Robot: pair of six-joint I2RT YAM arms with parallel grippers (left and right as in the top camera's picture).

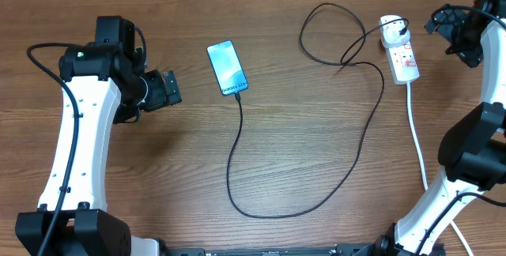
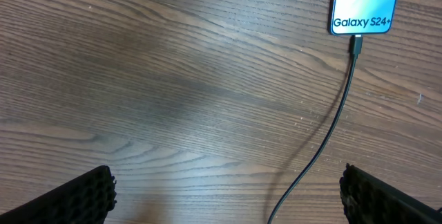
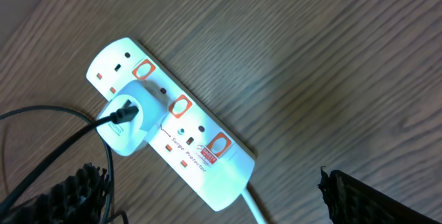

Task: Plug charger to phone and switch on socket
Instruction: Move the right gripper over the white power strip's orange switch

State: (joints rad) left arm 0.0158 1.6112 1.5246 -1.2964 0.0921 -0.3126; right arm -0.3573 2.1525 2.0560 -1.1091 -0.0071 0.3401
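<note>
The phone (image 1: 227, 68) lies screen-up on the wooden table, its "Galaxy S24" end also in the left wrist view (image 2: 364, 4). The charger's black cable (image 1: 237, 161) has its plug tip in the phone's lower edge (image 2: 356, 44). The cable loops across the table to a white adapter (image 1: 392, 28) seated in the socket strip (image 1: 403, 57), seen close in the right wrist view (image 3: 179, 137) with the adapter (image 3: 128, 124). My left gripper (image 1: 164, 90) is open and empty, left of the phone (image 2: 228, 203). My right gripper (image 1: 457, 35) is open above the strip (image 3: 214, 203).
The strip's thick white cord (image 1: 417, 141) runs toward the front right, along the right arm's base (image 1: 474, 149). The left arm (image 1: 79, 129) stands at the left.
</note>
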